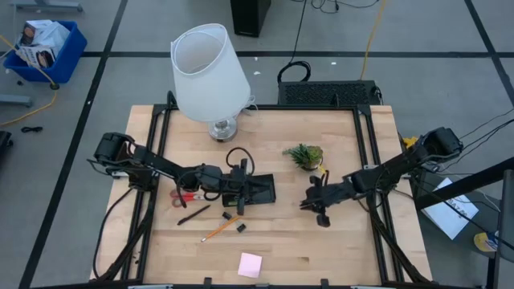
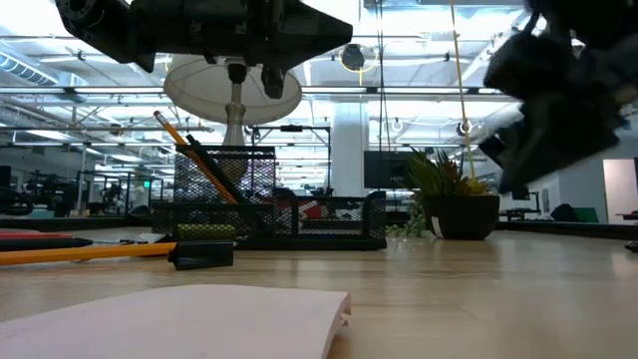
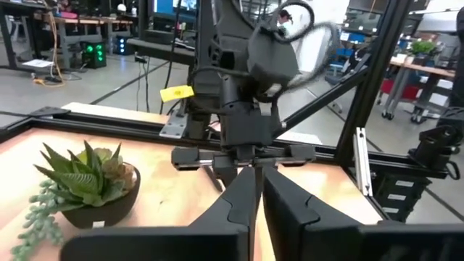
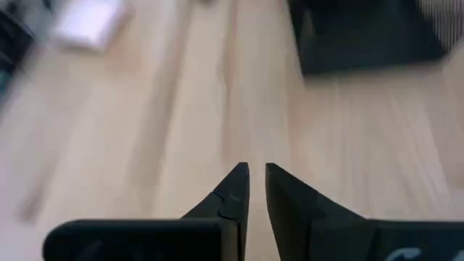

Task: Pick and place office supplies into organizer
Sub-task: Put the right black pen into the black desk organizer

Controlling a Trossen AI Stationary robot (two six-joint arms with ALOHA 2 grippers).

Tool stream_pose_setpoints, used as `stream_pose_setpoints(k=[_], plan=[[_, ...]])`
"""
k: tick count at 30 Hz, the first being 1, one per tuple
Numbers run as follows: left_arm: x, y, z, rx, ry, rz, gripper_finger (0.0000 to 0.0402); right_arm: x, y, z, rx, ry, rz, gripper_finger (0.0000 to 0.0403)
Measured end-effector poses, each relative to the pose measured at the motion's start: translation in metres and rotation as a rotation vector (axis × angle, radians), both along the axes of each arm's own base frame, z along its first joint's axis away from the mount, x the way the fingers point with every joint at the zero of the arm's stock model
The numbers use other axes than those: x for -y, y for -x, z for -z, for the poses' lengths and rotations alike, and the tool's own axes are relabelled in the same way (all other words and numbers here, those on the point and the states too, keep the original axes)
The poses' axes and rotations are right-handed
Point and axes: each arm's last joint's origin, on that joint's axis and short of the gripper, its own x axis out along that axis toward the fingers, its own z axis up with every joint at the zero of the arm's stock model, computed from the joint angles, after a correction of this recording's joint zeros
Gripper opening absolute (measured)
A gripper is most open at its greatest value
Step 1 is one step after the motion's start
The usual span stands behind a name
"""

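The black organizer (image 1: 259,189) sits mid-table; in the low view its mesh cup (image 2: 224,184) holds a pencil and a pen leaning upright. My left gripper (image 1: 241,183) hovers level above the organizer's left part, shut and empty (image 3: 258,194). My right gripper (image 1: 310,197) slants down over bare wood right of the organizer, shut with nothing between its fingers (image 4: 257,181). Red-handled scissors (image 1: 186,195), a black pen (image 1: 193,214), a pencil (image 1: 220,229), two black bits (image 1: 227,215) and a pink sticky pad (image 1: 250,264) lie flat on the table.
A big white lamp (image 1: 210,72) stands at the far edge, left of centre. A small green plant (image 1: 303,155) sits in its pot just beyond my right gripper. Black frame rails (image 1: 152,160) run along the table's sides. Bare wood lies near the front right.
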Motion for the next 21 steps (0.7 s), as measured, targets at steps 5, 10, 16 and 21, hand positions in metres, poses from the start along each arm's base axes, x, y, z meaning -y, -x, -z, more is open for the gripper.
stream_pose_setpoints(k=[5, 10, 16, 21], plan=[[0.000, 0.000, 0.000, -0.006, 0.016, -0.012, 0.0047, 0.000, 0.006, 0.007, -0.133, -0.051, -0.034, 0.0074], [-0.001, 0.000, 0.001, -0.014, 0.020, -0.028, 0.0049, 0.000, 0.014, 0.012, -0.288, -0.143, -0.043, 0.0142], [-0.001, 0.000, 0.003, -0.028, 0.017, -0.029, 0.0049, 0.000, 0.020, 0.005, -0.476, -0.104, -0.031, 0.0165], [-0.001, 0.000, 0.003, -0.031, 0.018, -0.029, 0.0049, 0.000, 0.018, -0.015, -0.547, -0.004, -0.073, 0.0143]])
